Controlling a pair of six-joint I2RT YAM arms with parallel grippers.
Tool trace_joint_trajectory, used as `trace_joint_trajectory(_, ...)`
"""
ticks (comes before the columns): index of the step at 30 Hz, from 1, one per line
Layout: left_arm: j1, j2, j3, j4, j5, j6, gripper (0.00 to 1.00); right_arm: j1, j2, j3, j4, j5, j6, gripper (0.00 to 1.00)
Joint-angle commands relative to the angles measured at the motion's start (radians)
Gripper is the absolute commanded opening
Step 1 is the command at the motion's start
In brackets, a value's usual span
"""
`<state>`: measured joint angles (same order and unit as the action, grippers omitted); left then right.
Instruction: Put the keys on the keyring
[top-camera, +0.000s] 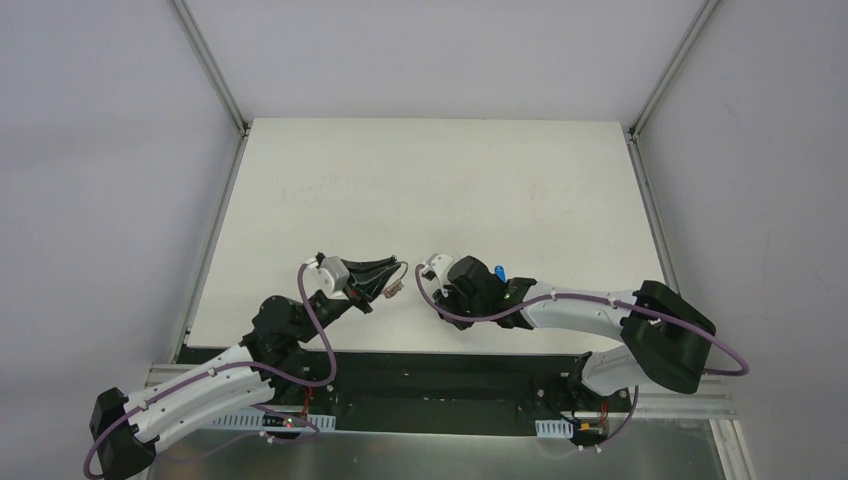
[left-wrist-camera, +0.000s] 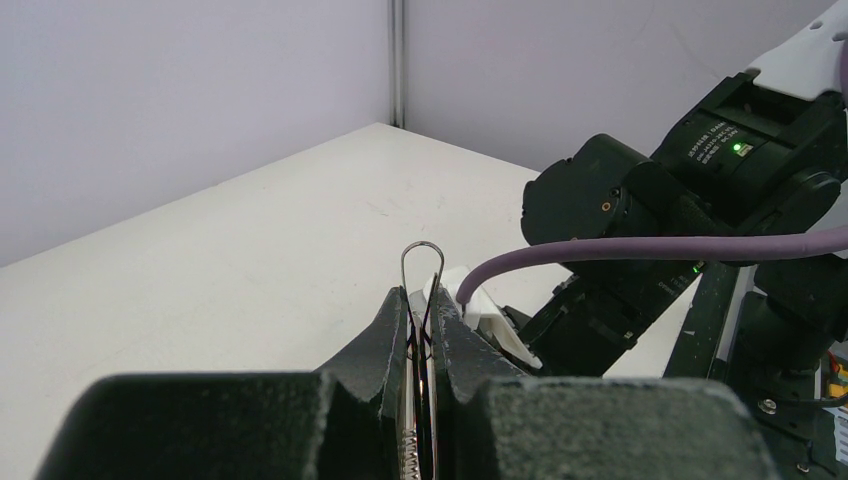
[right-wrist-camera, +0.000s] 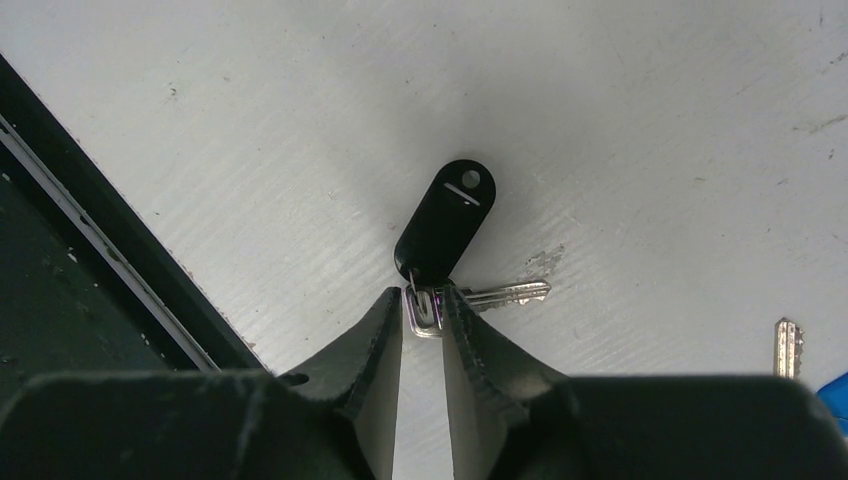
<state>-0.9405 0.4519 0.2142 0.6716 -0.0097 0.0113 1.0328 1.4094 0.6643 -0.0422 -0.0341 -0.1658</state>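
My left gripper (left-wrist-camera: 421, 300) is shut on the keyring (left-wrist-camera: 422, 262). The thin silver wire loop sticks up past its fingertips, held off the table. In the top view the ring's small metal piece (top-camera: 392, 291) hangs below that gripper (top-camera: 395, 268). My right gripper (right-wrist-camera: 424, 298) points down at the table, part open around the metal shoulder of the black key. The key's black plastic head (right-wrist-camera: 445, 222) lies just beyond the tips and its blade (right-wrist-camera: 505, 293) points right. The blue key (right-wrist-camera: 787, 347) lies on the table at the right edge of the right wrist view and shows as a blue spot (top-camera: 497, 270) by the right wrist.
Both grippers are close together over the near part of the white table (top-camera: 430, 180). The table's black front rail (right-wrist-camera: 90, 250) runs on the near side of the right gripper. Grey walls and metal posts (top-camera: 210, 70) border the table.
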Motion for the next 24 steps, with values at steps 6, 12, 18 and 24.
trace_joint_trajectory(6, 0.01, -0.002, 0.004, 0.052, -0.008, 0.005, 0.0, 0.006, 0.036, 0.047, -0.001, -0.018, -0.015, 0.24)
trace_joint_trajectory(12, 0.01, 0.001, 0.003, 0.051, -0.01, 0.007, 0.0, 0.007, 0.034, 0.048, -0.01, -0.02, -0.015, 0.13)
trace_joint_trajectory(18, 0.011, -0.001, 0.004, 0.051, -0.009, 0.007, 0.0, 0.006, 0.008, 0.05, -0.029, -0.023, 0.0, 0.0)
trace_joint_trajectory(24, 0.011, -0.017, 0.0, 0.049, -0.007, 0.007, 0.0, 0.007, -0.183, 0.015, -0.027, -0.066, 0.028, 0.0)
